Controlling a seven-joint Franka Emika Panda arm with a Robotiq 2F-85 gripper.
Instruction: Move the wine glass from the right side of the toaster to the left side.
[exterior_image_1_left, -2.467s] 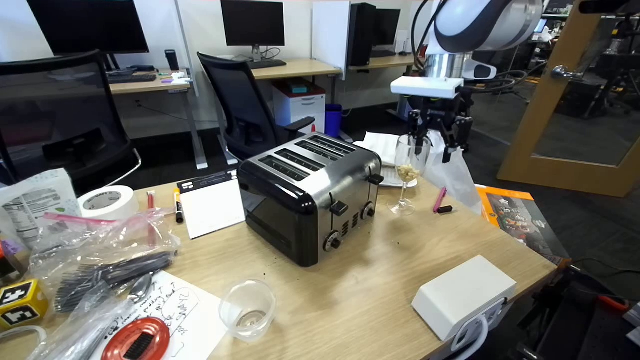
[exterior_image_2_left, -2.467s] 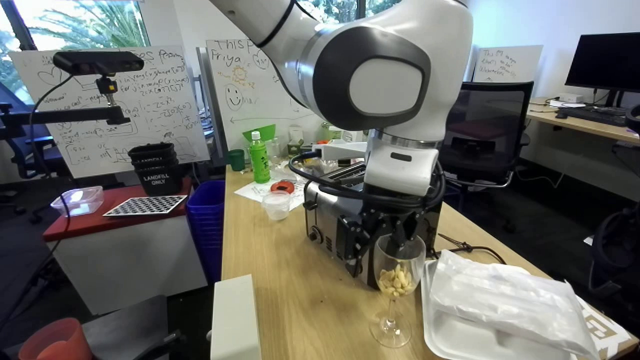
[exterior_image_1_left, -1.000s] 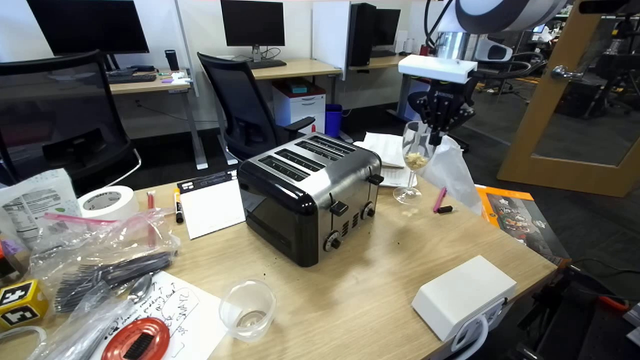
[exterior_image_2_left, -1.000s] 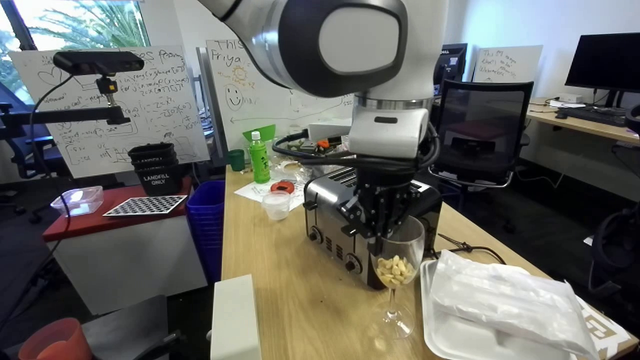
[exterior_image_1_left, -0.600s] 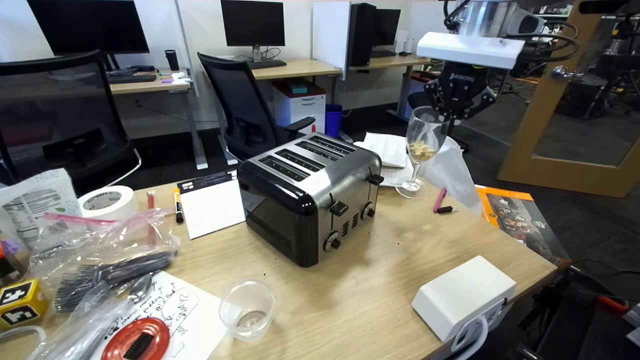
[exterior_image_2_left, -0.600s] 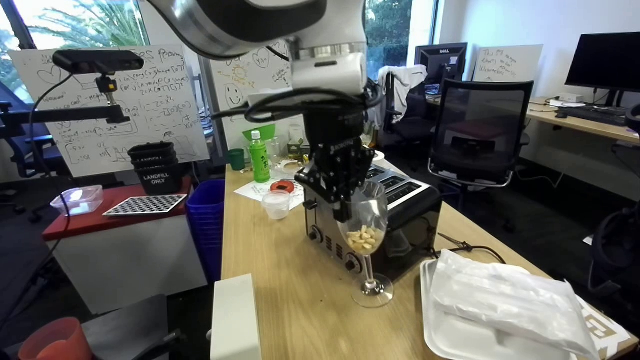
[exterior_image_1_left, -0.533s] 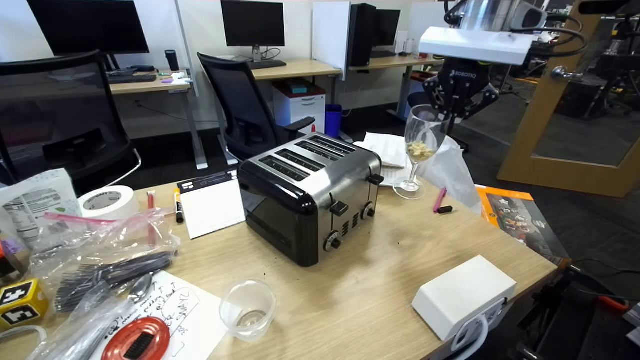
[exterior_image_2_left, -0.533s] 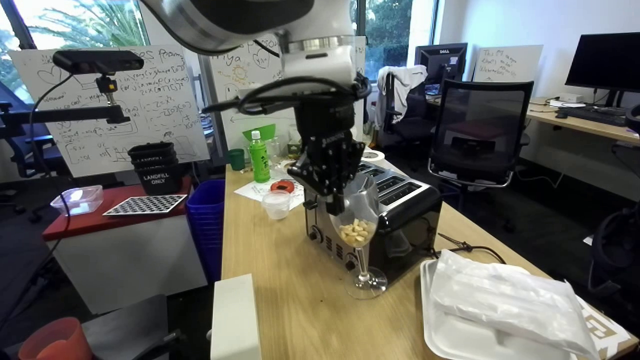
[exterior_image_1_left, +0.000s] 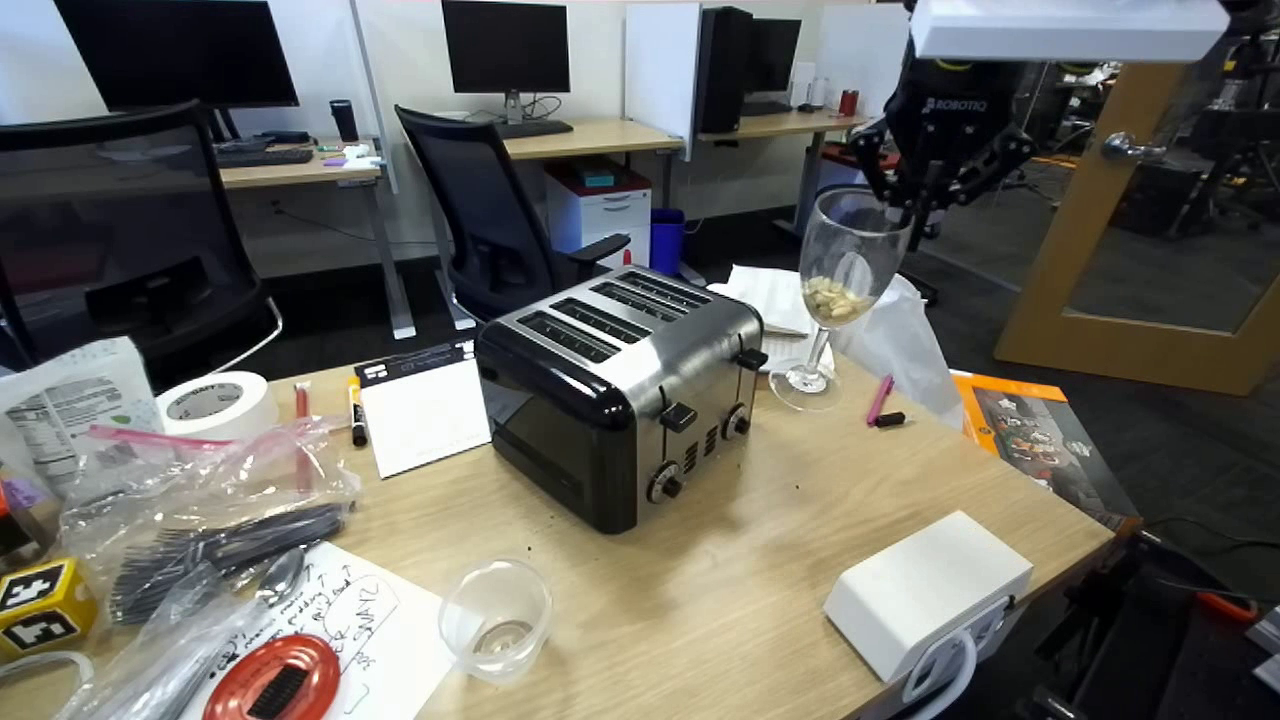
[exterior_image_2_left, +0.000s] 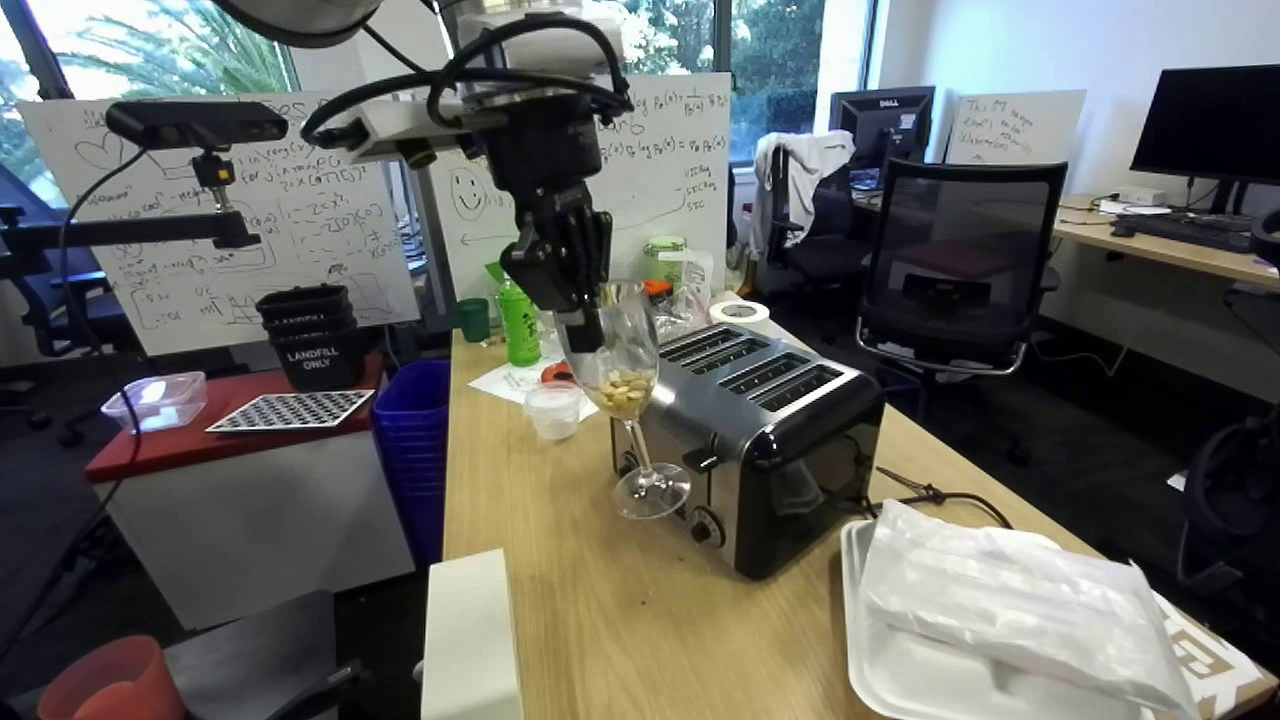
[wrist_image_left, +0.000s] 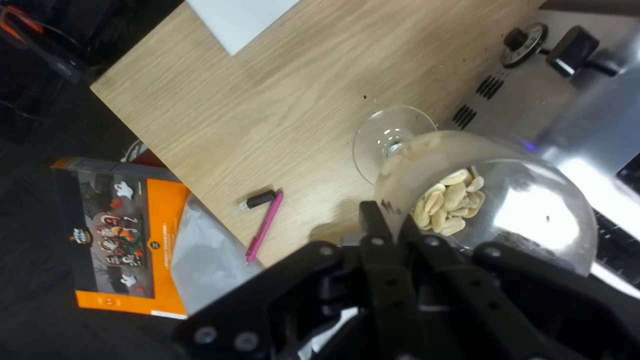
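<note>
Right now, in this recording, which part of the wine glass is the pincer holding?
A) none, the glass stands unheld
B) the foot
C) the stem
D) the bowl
D: the wrist view shows the pincer shut on the side of the wine glass's bowl, apart from the foot.

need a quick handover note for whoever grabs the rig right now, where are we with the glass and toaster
Gripper: shut on the wine glass, pinching its bowl wall near the rim.
Glass: tilted, looks lifted clear of the table, by the knobbed front of the toaster; pale nut-like pieces sit in its bowl, so keep the tilt small.
Toaster: upright on the table.
Done: glass grasped and, it seems, raised.
Left: bring it to the toaster's left side, set it down upright, release.
</note>
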